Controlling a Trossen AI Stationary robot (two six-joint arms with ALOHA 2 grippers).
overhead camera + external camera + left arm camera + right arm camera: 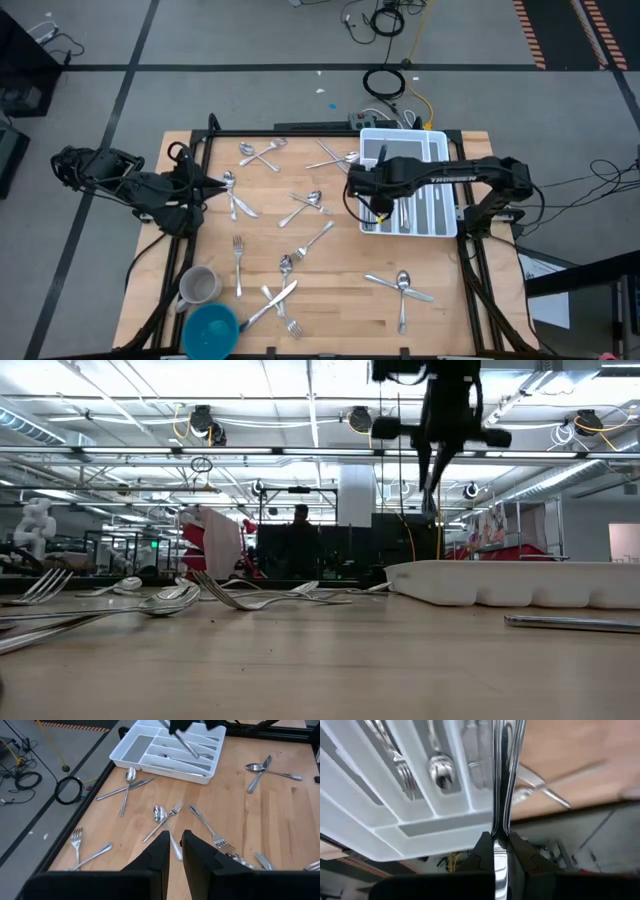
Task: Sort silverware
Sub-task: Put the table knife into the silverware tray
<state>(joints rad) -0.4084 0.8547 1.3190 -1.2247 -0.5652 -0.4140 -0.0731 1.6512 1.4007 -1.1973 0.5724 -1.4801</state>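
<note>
Your left gripper (pixel 173 851) waits high above the bench's (pixel 330 290) left edge, jaws narrow, empty. Loose silverware (pixel 300 205) is scattered across the bench. Your right gripper (pixel 496 840) hangs above the tray (pixel 445 150), jaws clamped on a knife (pixel 502 775).

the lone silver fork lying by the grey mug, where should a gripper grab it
Grip the silver metal fork across its slim handle, mid-length, coming straight down from above. It lies flat on the wooden table, apart from other pieces, so the fingers can straddle the narrow shaft; the grey metal mug stands close beside its handle end.
</note>
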